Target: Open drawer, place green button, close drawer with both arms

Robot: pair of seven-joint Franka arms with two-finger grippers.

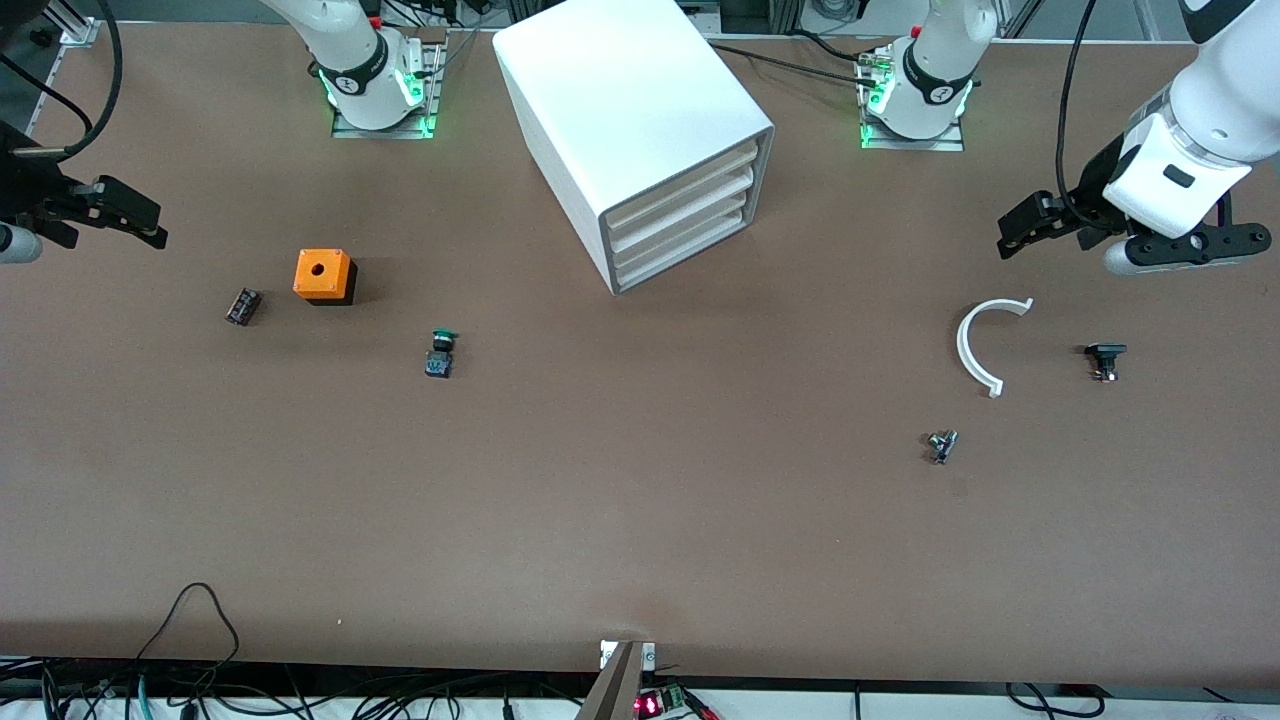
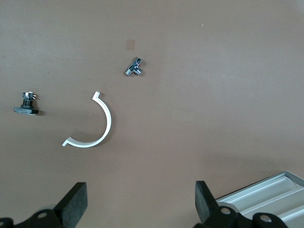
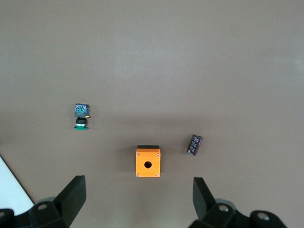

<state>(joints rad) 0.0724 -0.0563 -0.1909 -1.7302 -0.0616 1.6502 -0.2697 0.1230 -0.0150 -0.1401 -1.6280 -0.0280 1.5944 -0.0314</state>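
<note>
The big white cabinet (image 1: 640, 130) stands toward the robot bases, mid-table, with all four drawers pushed in. The drawer (image 1: 690, 252) is the lowest one. The green-capped button (image 1: 439, 354) lies on the table nearer the front camera than the cabinet, toward the right arm's end; it also shows in the right wrist view (image 3: 81, 116). My right gripper (image 1: 135, 218) hangs open above the table at the right arm's end, its fingers (image 3: 71, 197) wide apart and holding nothing. My left gripper (image 1: 1030, 228) hangs open and holds nothing over the left arm's end, with a cabinet corner (image 2: 266, 197) beside it.
An orange box with a hole (image 1: 325, 275) and a small black cylinder (image 1: 242, 305) lie near the button. Toward the left arm's end lie a white curved piece (image 1: 985, 345), a black-capped switch (image 1: 1104, 358) and a small metal part (image 1: 941, 445). Cables run along the front edge.
</note>
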